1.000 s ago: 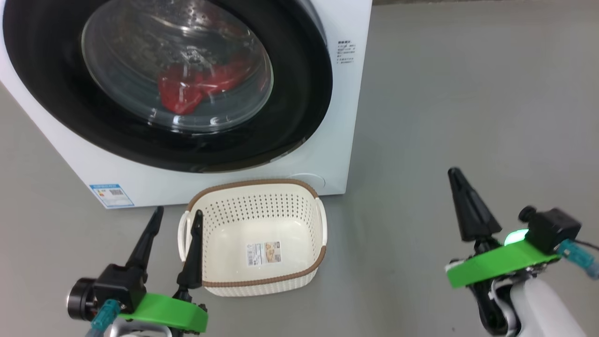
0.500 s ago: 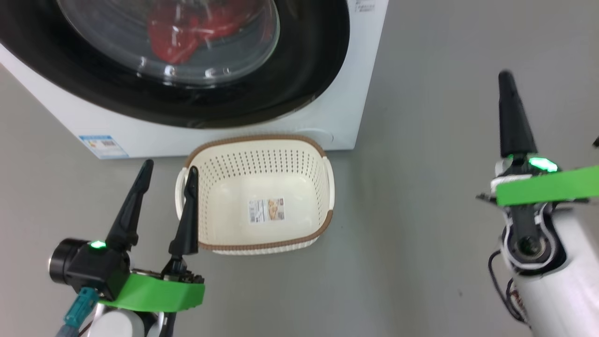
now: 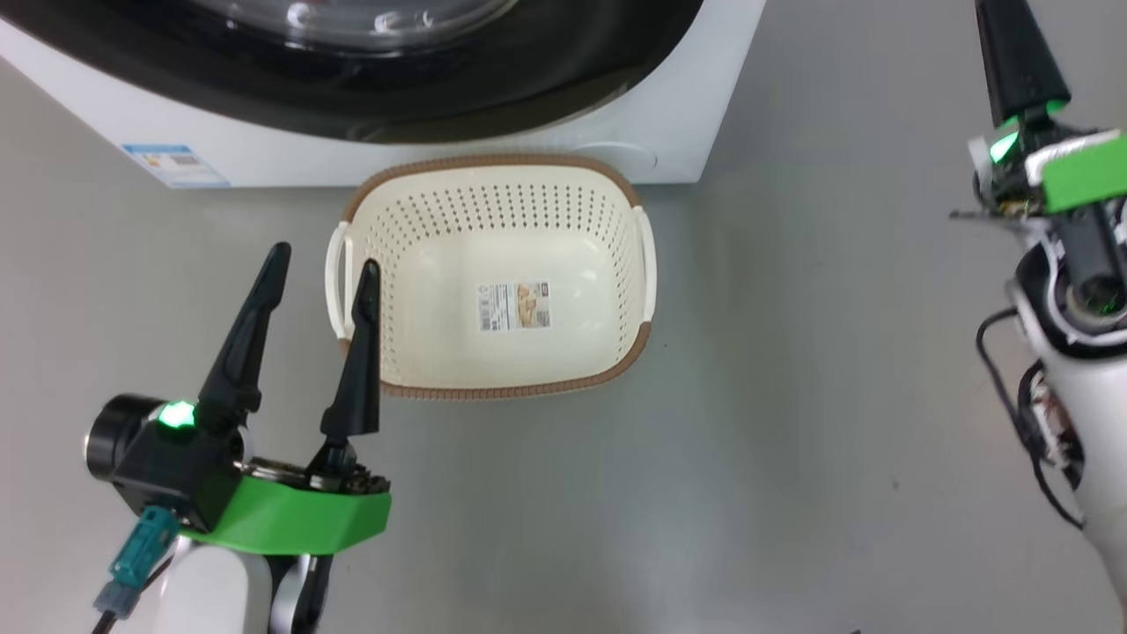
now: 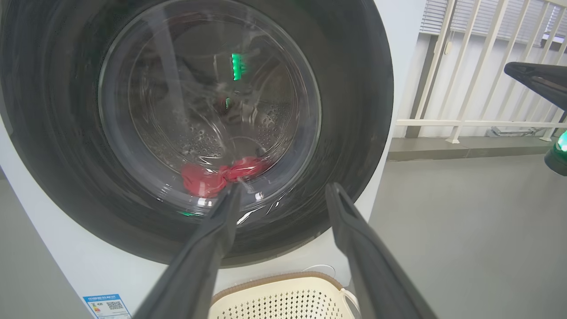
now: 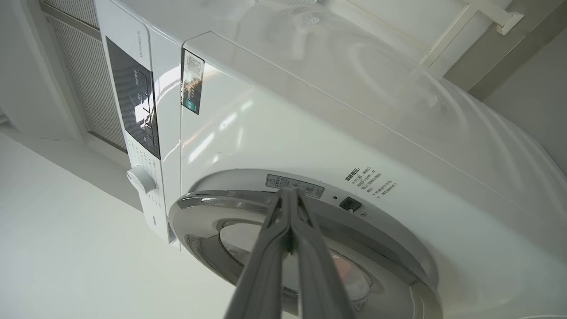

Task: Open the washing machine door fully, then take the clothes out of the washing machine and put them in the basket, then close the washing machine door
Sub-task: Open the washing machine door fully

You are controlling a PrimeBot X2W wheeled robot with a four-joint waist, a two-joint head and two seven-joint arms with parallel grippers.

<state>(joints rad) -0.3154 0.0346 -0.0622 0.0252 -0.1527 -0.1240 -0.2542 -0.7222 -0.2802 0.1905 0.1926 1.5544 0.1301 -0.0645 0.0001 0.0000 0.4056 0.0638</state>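
— Where are the clothes (image 4: 208,177)?
— Behind the shut door (image 4: 354,110) of the washing machine (image 3: 687,132).
— And the basket (image 3: 493,163)?
— On the floor, just before the machine.
— The tools?
— Left tool (image 3: 325,258) spread wide, holding nothing, beside the basket. Right tool (image 5: 288,191) pinched together, empty, pointing at the door.

Head view: the top edge cuts the washing machine (image 3: 669,132), and of its door (image 3: 528,88) just the lower arc of the black rim is in frame. The right end effector (image 3: 1017,53) has its tips past the top edge. Blue label (image 3: 176,165) and the sticker (image 3: 514,305) in the basket (image 3: 528,390): print too small to read. Left wrist view: clothes (image 4: 217,175) are a red blur behind glass, and the basket is cut by the bottom edge.
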